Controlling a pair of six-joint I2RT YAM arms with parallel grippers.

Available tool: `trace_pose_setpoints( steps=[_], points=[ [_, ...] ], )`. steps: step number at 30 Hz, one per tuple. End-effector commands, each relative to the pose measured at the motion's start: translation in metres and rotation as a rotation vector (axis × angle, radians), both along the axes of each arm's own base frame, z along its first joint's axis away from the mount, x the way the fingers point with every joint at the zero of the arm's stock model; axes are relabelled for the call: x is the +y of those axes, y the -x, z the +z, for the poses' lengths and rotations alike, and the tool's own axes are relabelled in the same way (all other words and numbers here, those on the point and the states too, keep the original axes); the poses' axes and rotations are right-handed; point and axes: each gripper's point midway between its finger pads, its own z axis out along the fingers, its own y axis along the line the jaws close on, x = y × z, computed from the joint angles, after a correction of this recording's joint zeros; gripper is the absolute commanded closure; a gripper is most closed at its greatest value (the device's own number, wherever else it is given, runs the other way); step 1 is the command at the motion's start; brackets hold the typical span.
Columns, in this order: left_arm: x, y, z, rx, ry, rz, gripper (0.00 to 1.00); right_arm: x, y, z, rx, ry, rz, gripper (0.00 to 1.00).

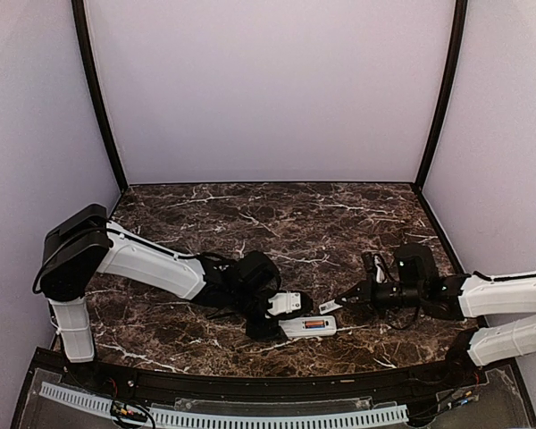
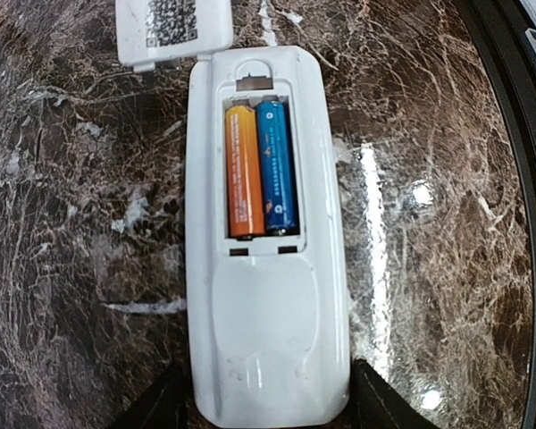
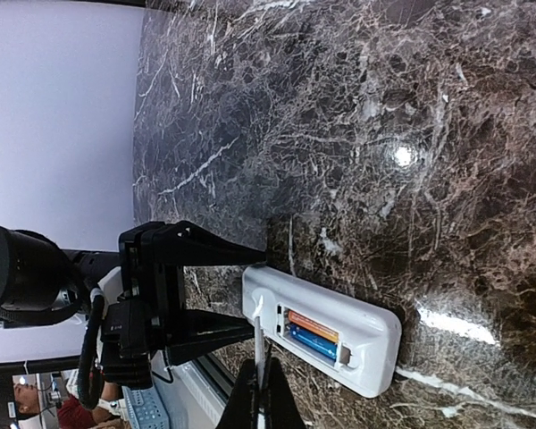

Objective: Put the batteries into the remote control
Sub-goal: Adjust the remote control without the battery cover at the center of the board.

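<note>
While I am watching the feeds, the remote control (image 1: 308, 327) is lying back-up on the marble table (image 1: 250, 214), low and centre in the top view. The orange battery (image 2: 244, 170) and blue battery (image 2: 277, 165) are sitting side by side in its open bay. The left gripper (image 2: 268, 402) is opening around the remote's end, one finger beside each long edge. The right gripper (image 3: 261, 393) is squeezing nearly closed on the thin white cover (image 2: 170, 31), holding it just beside the remote's other end.
</note>
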Motion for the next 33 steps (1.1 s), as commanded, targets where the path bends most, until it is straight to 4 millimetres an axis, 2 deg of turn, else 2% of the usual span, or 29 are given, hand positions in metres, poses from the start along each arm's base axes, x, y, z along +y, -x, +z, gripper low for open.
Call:
trace_pose_setpoints(
  steps=[1, 7, 14, 23, 33],
  points=[
    [0.027, 0.012, -0.017, 0.011, -0.089, -0.014, 0.39, 0.014, 0.005, 0.004, -0.008, -0.066, 0.018, 1.00],
    [0.028, 0.022, -0.016, 0.064, -0.051, -0.008, 0.35, 0.027, 0.011, -0.004, 0.002, -0.067, 0.009, 1.00],
    [0.026, 0.024, -0.018, 0.071, -0.042, -0.020, 0.37, 0.036, 0.012, -0.015, 0.038, -0.090, -0.007, 1.00],
    [0.025, 0.028, -0.021, 0.079, -0.051, -0.033, 0.46, 0.033, 0.014, -0.027, 0.050, -0.066, -0.044, 1.00],
    [0.025, 0.027, -0.022, 0.078, -0.060, -0.027, 0.49, 0.033, 0.024, -0.033, 0.029, -0.023, 0.065, 1.00]
  ],
)
